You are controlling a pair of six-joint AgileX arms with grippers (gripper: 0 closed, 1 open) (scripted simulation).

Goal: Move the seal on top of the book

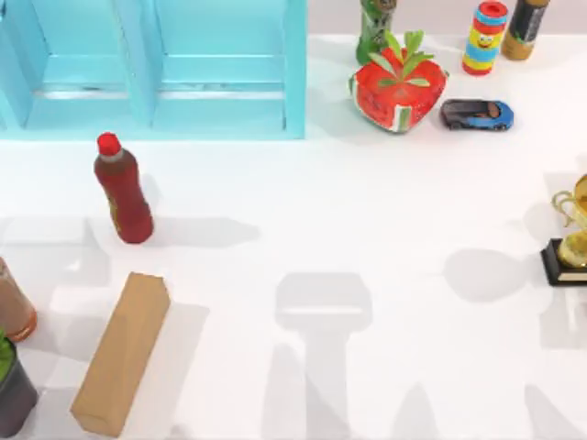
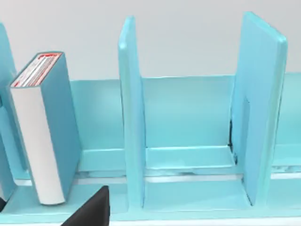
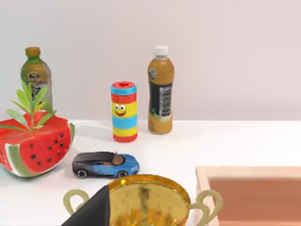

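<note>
The book (image 2: 44, 132) stands upright on its short end inside a compartment of the turquoise shelf unit (image 1: 295, 73). Its long axis is vertical with a slight lean, its white edge faces the left wrist camera, and its teal cover faces a divider (image 2: 131, 117). The shelf unit sits at the table's far left. The left gripper (image 2: 89, 209) faces the shelf, and the right gripper (image 3: 91, 209) hangs over a gold trophy (image 3: 146, 200) at the right edge. For both, I cannot tell how far open they are. A long tan box (image 1: 121, 353) lies near left, its length running near to far.
</note>
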